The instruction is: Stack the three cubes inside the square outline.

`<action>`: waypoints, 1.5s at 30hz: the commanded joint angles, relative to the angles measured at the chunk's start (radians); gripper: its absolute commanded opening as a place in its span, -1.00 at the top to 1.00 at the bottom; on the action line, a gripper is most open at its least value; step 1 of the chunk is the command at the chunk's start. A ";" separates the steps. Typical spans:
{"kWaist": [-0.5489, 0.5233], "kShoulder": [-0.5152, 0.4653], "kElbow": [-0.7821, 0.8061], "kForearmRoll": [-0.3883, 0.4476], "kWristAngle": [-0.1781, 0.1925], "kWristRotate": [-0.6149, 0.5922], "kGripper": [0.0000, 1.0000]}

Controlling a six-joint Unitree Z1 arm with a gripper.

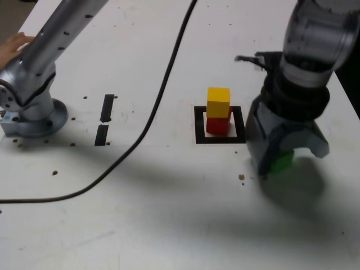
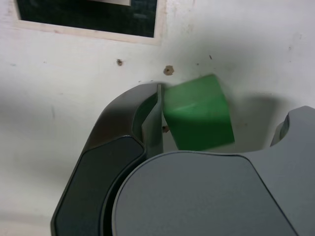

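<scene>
Inside the square outline of black tape, the yellow cube sits on top of the red cube. To the exterior view's right of the outline, the green cube rests on the white table, slightly turned. My gripper is lowered over it and open, with the cube between the jaws. One finger touches the cube's side. The other finger stands apart from it, with a gap of table between. In the wrist view my gripper hides the cube's near part.
A black cable runs across the table from the top to the exterior view's left edge. Two short black tape strips lie near the arm's base. A hand rests at the far left edge. Brown specks dot the table.
</scene>
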 commanded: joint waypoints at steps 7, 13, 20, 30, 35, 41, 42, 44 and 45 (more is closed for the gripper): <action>0.028 -0.003 0.056 -0.015 0.003 0.009 0.01; 0.029 -0.001 0.041 -0.036 0.002 0.012 0.39; 0.028 -0.005 -0.001 0.004 0.006 0.021 0.46; -0.022 -0.068 -0.266 0.289 0.055 0.059 0.50; -0.027 -0.233 -0.207 0.307 0.087 0.149 0.51; -0.001 -0.397 -0.033 0.307 0.095 0.228 0.51; 0.012 -0.422 0.015 0.307 0.093 0.244 0.51; 0.035 -0.451 0.081 0.307 0.091 0.267 0.50; 0.046 -0.463 0.110 0.307 0.091 0.280 0.50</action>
